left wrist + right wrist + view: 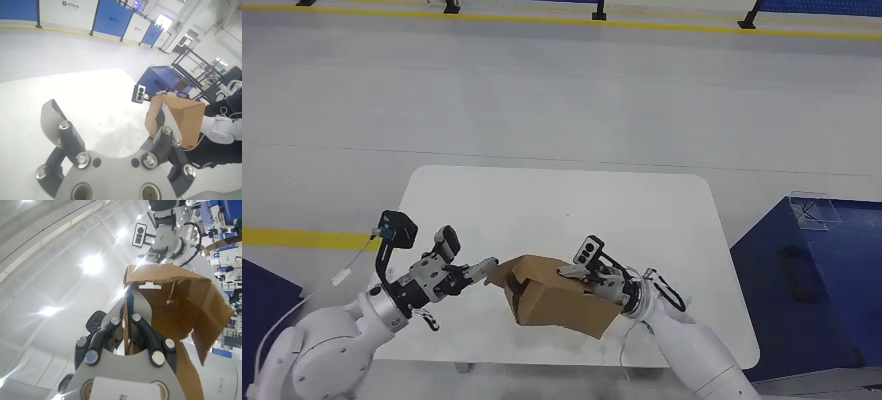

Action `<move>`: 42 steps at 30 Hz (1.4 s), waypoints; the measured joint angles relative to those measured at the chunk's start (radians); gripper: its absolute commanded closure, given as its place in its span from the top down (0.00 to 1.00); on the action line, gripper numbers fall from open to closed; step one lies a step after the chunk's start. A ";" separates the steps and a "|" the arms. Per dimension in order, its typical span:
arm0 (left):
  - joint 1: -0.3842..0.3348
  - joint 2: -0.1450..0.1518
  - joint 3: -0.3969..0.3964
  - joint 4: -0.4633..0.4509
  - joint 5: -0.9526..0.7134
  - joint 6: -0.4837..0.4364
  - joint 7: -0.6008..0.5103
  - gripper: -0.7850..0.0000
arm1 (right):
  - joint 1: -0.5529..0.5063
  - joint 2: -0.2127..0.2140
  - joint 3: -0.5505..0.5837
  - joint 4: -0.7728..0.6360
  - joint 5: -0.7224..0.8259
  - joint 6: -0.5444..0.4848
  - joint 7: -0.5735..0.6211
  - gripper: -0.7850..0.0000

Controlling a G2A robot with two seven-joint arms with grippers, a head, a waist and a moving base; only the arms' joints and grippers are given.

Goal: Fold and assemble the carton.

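- Right end effector (127,302) clamps a wall of the carton (557,295), holding it above the worktop's (572,200) near edge.
- Left end effector (105,113) gapes wide beside it.
- Partly formed; flaps seemingly left to close.

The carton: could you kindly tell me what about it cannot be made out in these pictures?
- Top view: whether the carton rests on the table or hangs; its own body hides its underside.
- Left wrist view: whether the left gripper touches it; one finger overlaps it.
- Right wrist view: the clamped wall's lower part, behind the right gripper.
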 measured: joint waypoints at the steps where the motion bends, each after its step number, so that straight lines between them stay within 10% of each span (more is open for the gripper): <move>1: 0.000 0.000 0.011 -0.006 0.011 -0.008 -0.006 1.00 | -0.001 -0.001 0.000 -0.002 0.000 -0.001 -0.001 0.00; 27: -0.046 0.006 0.138 -0.013 0.064 0.012 -0.085 1.00 | 0.022 -0.018 -0.030 -0.003 -0.039 0.015 0.001 0.00; 42: 0.030 0.028 -0.111 0.004 -0.146 -0.035 -0.076 1.00 | 0.026 -0.011 0.027 0.022 -0.021 0.076 -0.030 0.00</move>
